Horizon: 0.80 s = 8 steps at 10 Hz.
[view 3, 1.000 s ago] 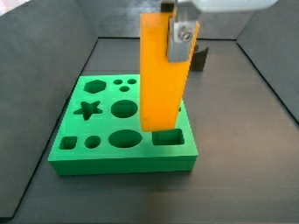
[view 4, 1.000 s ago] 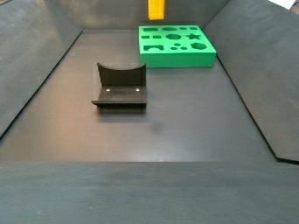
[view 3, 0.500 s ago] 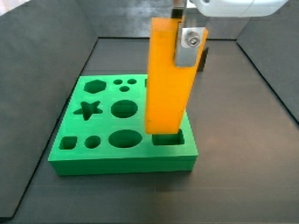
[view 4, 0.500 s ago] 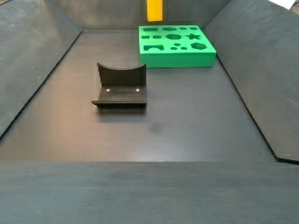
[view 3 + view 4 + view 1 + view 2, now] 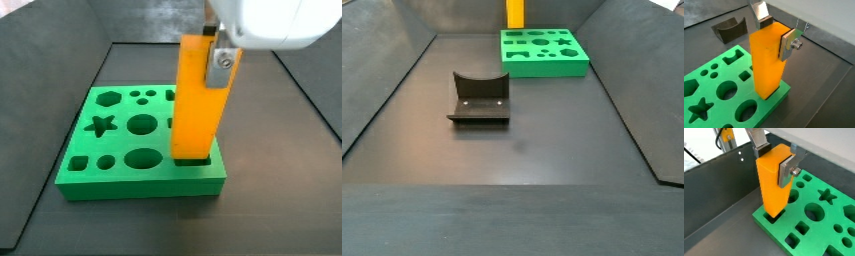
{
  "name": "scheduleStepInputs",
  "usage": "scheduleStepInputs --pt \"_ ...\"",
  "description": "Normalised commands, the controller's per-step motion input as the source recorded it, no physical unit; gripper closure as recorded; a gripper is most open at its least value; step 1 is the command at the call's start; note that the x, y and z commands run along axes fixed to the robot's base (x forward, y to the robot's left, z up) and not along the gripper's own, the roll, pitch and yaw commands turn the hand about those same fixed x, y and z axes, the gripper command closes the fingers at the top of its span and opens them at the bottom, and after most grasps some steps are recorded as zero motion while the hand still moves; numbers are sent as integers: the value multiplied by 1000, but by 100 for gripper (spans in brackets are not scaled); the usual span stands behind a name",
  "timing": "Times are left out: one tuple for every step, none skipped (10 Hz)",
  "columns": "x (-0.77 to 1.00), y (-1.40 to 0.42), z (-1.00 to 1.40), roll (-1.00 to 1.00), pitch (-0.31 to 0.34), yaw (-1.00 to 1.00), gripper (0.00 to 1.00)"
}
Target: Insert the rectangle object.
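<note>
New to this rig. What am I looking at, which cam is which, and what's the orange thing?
It is one robot arm with a two-finger claw. Four pictures show the same moment: two from cameras on the wrist, looking down past the claw, and two from cameras fixed beside the dark tray.

The orange thing is the block, a tall rectangular piece. The claw is shut on its upper part; the flat silver fingers press its sides. The block is held upright with its lower end just above a rectangular hole at a corner of the green board, as both wrist views show.

The board has other shaped holes: circles, a star, squares, a hexagon. In a side view, the dark fixture stands apart on the floor, with nothing in it.
</note>
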Motion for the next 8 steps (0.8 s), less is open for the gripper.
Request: scheduleStepInputs --pt "166 0 -371 27 0 0 100" --pt "260 0 -303 19 33 0 100" --pt "334 0 -291 34 71 0 100" --pt "229 57 -294 49 51 0 100" --pt "137 74 -300 34 27 6 100" --pt "0 120 -283 44 0 34 100" --pt "-131 160 -183 11 0 0 100" --pt "-214 106 -206 0 0 0 100"
